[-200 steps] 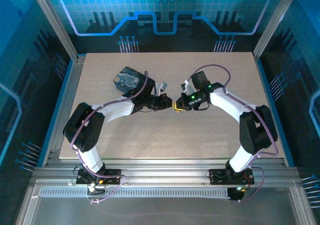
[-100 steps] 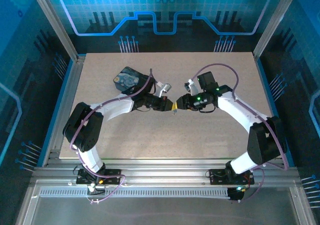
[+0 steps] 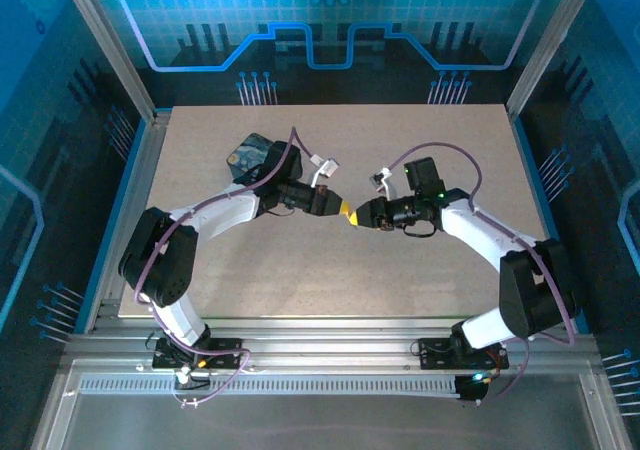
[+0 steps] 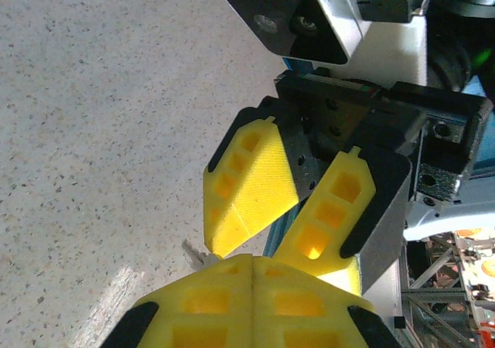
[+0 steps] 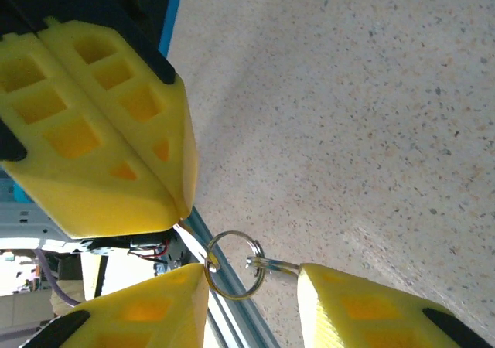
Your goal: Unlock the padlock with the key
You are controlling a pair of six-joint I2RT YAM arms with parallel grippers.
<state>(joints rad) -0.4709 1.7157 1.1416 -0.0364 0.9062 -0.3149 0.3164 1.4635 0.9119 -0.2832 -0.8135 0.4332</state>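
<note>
Top external | left tool (image 3: 345, 211) still pinches the key (image 4: 196, 255) | right tool (image 3: 356, 218) shifted, tip-to-tip

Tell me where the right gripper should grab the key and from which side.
Probably the bare stub by the split ring: the left gripper is shut on the key, hiding the rest. Come head-on from the side opposite that gripper, as the open right gripper faces now, fingers flanking the ring.

The counter (image 3: 330, 270) is a pale beige board with fine dark speckles, set inside a metal frame (image 3: 138, 205). A dark rectangular tin (image 3: 246, 156) with a blue-yellow print lies flat on its far left part, near the frame.
</note>
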